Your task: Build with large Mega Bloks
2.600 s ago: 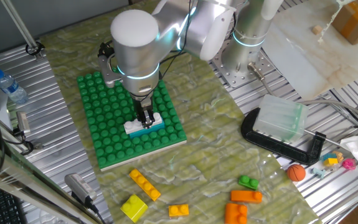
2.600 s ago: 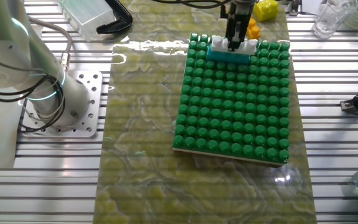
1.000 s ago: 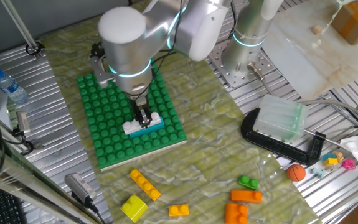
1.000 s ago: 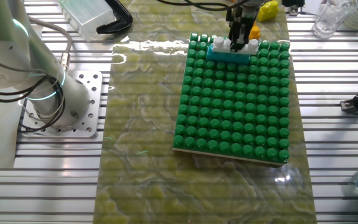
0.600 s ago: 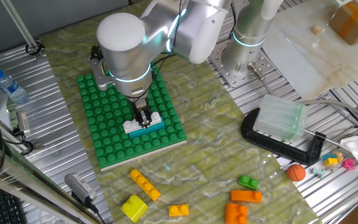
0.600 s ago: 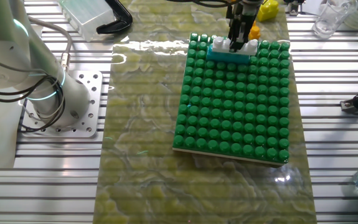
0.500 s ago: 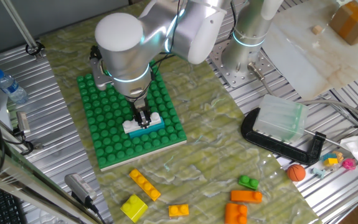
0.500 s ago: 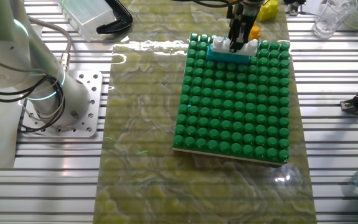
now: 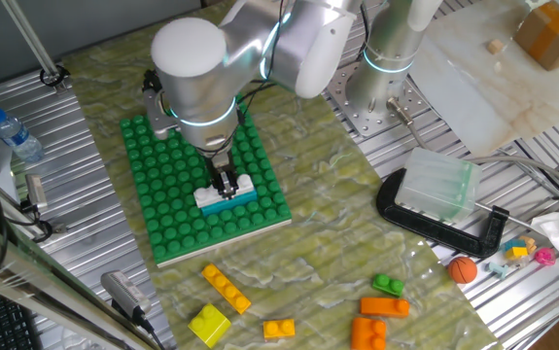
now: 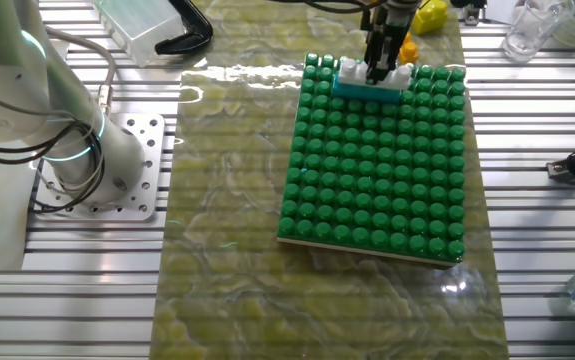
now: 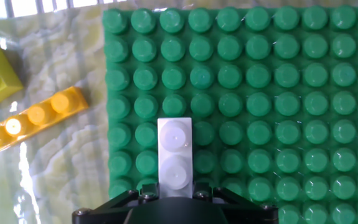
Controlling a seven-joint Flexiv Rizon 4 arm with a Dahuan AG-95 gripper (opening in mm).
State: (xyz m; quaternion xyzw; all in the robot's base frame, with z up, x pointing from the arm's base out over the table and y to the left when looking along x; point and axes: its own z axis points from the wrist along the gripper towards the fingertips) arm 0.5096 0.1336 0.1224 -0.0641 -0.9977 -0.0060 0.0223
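Hand (image 9: 225, 182) grasping white blok (image 11: 174, 154) atop teal blok (image 9: 232, 200) on green baseplate (image 10: 367, 190).

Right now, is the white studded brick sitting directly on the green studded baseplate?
No, the white studded brick sits on a teal brick, which rests on the green studded baseplate.

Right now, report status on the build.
Hand down over the white studded plastic brick, grip state unclear. Brick sits on teal brick, on green studded baseplate. Nothing blocking.

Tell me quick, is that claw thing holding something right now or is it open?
Gripper: closed on the white brick, which sits on the teal brick on the green baseplate.
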